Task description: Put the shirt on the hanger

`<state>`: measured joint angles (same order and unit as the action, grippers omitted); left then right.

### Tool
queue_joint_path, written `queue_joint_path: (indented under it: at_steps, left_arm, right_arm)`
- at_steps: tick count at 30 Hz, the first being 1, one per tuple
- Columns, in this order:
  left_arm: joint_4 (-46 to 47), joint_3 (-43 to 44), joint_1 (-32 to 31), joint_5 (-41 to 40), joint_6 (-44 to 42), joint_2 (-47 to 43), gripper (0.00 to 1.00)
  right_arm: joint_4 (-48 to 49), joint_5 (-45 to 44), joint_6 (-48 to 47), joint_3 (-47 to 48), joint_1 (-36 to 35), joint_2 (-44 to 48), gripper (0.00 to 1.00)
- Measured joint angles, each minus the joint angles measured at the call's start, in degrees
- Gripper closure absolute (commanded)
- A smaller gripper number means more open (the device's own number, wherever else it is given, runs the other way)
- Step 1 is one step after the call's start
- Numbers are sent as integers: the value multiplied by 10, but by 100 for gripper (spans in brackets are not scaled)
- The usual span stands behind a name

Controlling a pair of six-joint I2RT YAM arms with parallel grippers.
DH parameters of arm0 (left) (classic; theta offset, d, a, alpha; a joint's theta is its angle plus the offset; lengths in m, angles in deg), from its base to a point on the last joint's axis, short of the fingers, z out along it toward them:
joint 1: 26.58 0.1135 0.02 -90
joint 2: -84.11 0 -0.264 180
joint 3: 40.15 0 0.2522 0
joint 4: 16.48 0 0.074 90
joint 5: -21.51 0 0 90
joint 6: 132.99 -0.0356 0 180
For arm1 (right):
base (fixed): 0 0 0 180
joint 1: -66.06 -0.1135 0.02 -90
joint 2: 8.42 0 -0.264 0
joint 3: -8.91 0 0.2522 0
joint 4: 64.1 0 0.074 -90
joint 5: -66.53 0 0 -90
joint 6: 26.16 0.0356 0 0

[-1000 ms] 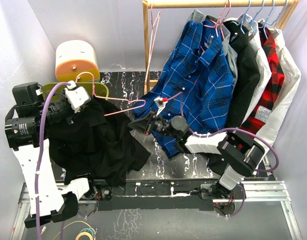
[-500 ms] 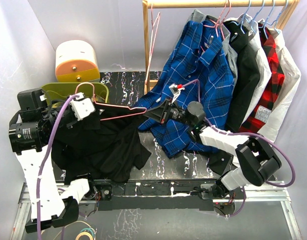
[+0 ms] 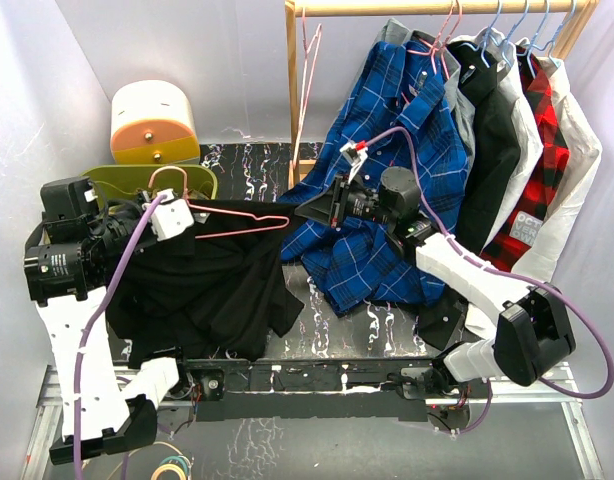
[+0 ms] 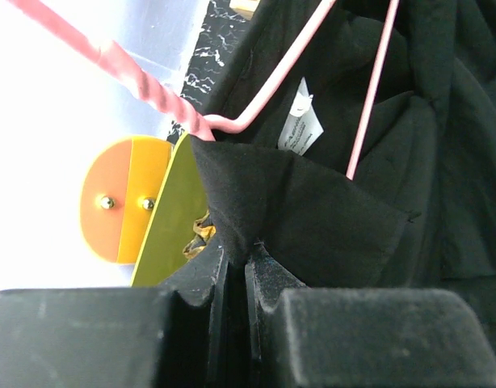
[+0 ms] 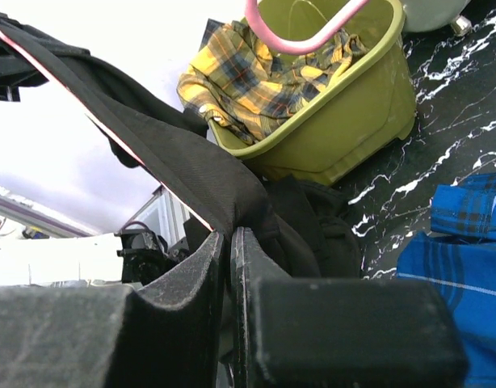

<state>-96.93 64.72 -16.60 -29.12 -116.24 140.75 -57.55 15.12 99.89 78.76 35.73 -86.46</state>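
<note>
While both arms hold cloth, the shirt (image 3: 207, 290) hangs mostly in a heap below the left gripper (image 3: 165, 216), with one band pulled taut across to the right gripper (image 3: 315, 210).

- Left fingers pressed together on a fold of black fabric near the neck label; the hanger (image 4: 135, 74) wire passes just above that pinch.
- Right fingers likewise pressed together, pinching a black edge.
- Hanger's long axis runs left to right between the grippers. Hook end sits at the left gripper; the free shoulder tip points at the right gripper and stops just short of it.
- Taut band lies along the hanger's upper wire. Cannot tell whether the free tip is inside the cloth.

Judgement: the right arm is nearer the free tip, so working its pinched edge over that tip looks like its job, with the left anchoring.
</note>
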Motion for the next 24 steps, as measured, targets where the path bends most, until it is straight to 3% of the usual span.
queue_joint_path:
  at_steps: [6, 15, 19, 24]
  left_arm:
    - [39, -20, -3, -28, 12, 0, 100]
    - [92, -61, -2, -86, 38, -1, 100]
    - [119, -58, 5, -101, 74, -3, 100]
    - [128, -51, 8, -101, 117, -3, 100]
  right_arm:
    - [-104, 20, -28, 34, 1, -11, 92]
    - [-333, -4, -26, 185, -29, -42, 92]
    - [-363, -35, 4, 255, -83, -71, 92]
    - [-327, -90, 72, 320, -189, -146, 92]
